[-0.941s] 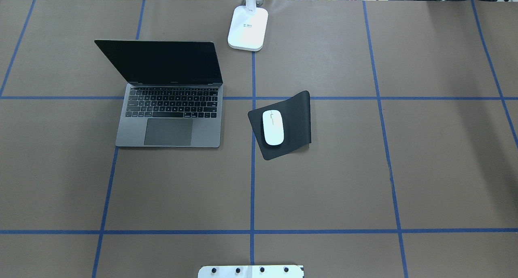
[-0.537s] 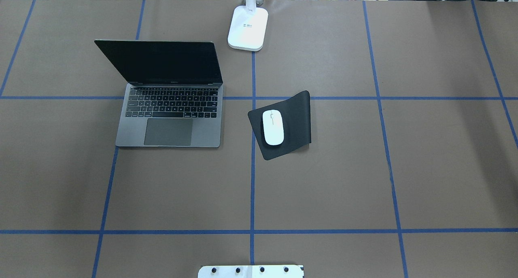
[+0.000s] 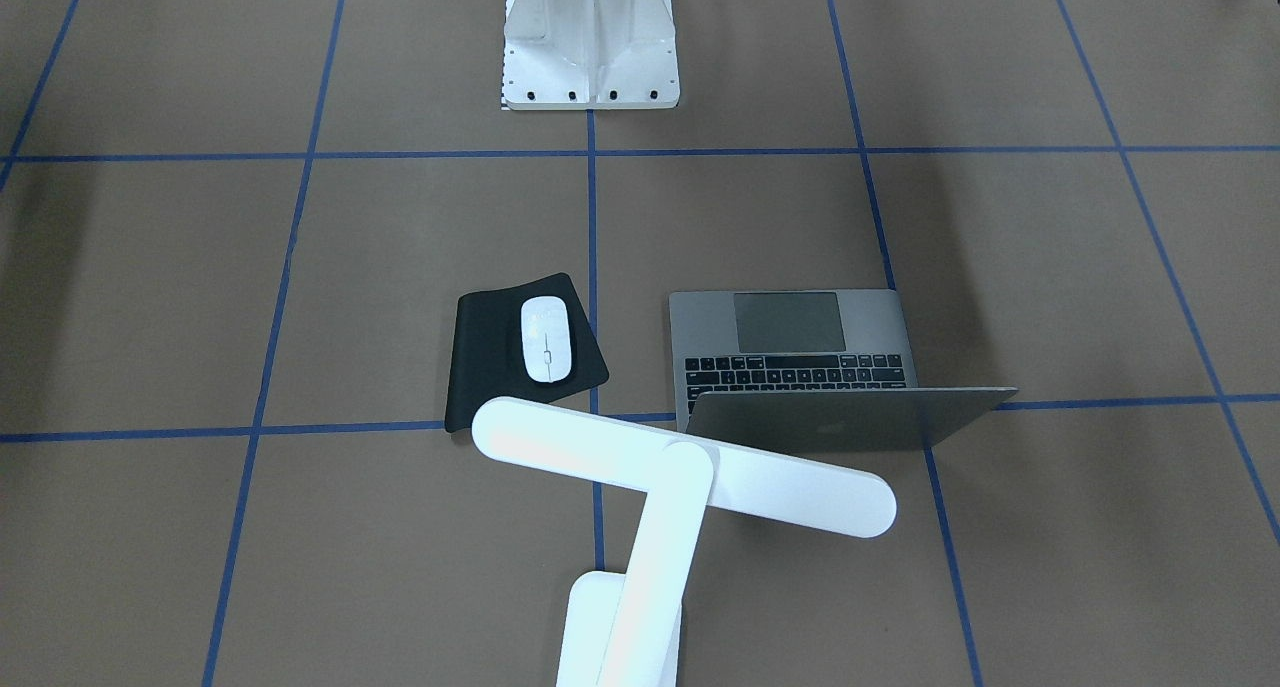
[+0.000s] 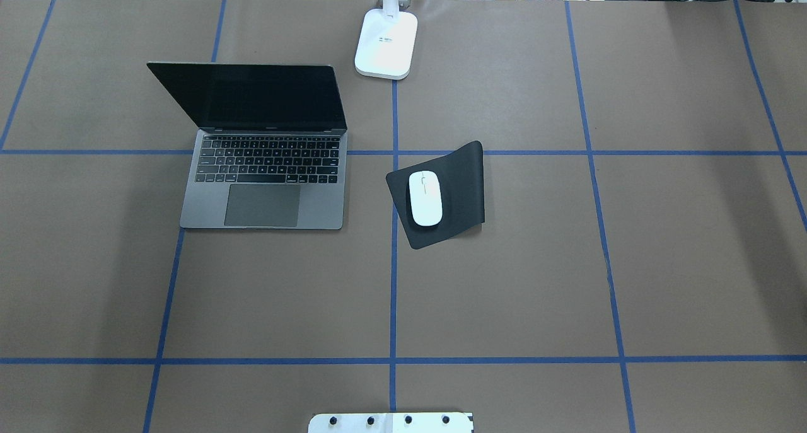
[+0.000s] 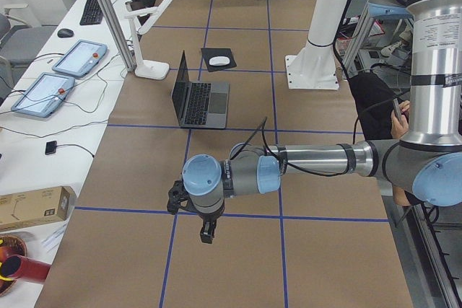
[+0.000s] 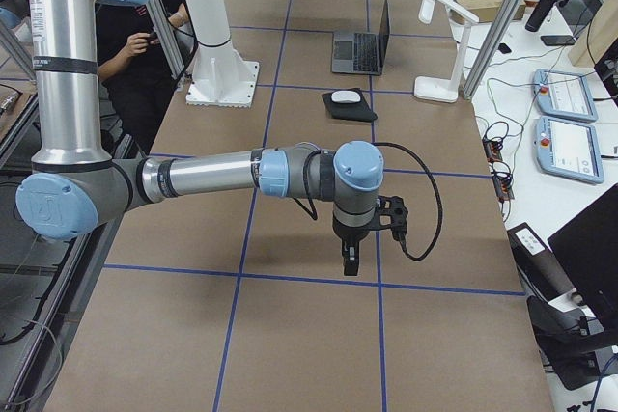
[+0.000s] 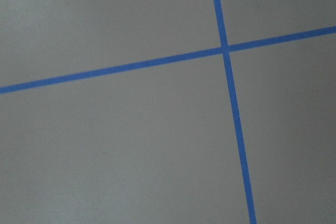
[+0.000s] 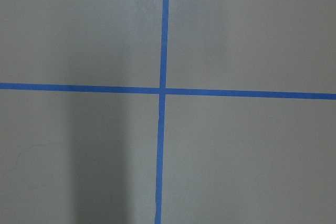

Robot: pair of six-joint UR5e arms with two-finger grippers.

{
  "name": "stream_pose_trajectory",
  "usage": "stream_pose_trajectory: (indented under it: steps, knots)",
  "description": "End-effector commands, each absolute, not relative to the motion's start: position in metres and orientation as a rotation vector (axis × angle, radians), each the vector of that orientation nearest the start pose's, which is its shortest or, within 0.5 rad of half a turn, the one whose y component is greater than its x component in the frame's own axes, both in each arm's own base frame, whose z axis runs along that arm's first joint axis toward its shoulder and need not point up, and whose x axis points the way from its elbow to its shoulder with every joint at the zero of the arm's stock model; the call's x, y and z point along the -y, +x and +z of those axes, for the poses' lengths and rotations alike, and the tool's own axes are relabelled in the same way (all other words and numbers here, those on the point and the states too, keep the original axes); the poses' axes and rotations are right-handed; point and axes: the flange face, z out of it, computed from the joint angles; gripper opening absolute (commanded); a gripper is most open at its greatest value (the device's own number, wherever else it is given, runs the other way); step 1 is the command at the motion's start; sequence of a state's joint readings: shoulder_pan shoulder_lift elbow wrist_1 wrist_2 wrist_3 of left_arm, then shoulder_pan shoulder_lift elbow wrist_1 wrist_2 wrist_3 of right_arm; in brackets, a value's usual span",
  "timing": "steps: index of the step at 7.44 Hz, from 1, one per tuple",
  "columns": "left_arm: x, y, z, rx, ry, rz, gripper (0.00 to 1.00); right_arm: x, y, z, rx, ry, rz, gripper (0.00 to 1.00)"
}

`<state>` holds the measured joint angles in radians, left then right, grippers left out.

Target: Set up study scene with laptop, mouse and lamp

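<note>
The grey laptop (image 4: 265, 168) stands open on the left half of the brown table, screen dark. The white mouse (image 4: 425, 198) lies on a black mouse pad (image 4: 463, 187) to its right. The white lamp's base (image 4: 386, 42) stands at the far edge; its bar head (image 3: 680, 477) hangs over the space between pad and laptop. My left gripper (image 5: 206, 232) and right gripper (image 6: 348, 262) hang over bare table far from these things; I cannot tell whether they are open or shut. Both wrist views show only brown paper and blue tape.
The white ribbed pedestal (image 3: 590, 37) stands at the robot's side of the table. Blue tape lines grid the paper. A side table with tablets (image 5: 54, 81) and cables runs along the far edge. A person (image 6: 145, 36) sits behind the robot.
</note>
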<state>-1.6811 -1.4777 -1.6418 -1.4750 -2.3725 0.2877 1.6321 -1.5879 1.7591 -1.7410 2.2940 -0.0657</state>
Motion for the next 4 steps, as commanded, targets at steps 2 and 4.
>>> stream_pose_trajectory:
  steps: [2, 4]
  knots:
    - [0.4254, -0.1084, 0.6772, -0.811, 0.045, 0.115, 1.0, 0.4669, 0.0962, 0.5978, 0.722, 0.035, 0.001, 1.0]
    - [0.4252, -0.1084, 0.6781, -0.81, 0.044, 0.115, 1.0, 0.4644, 0.096, 0.5961, 0.723, 0.039, -0.002, 1.0]
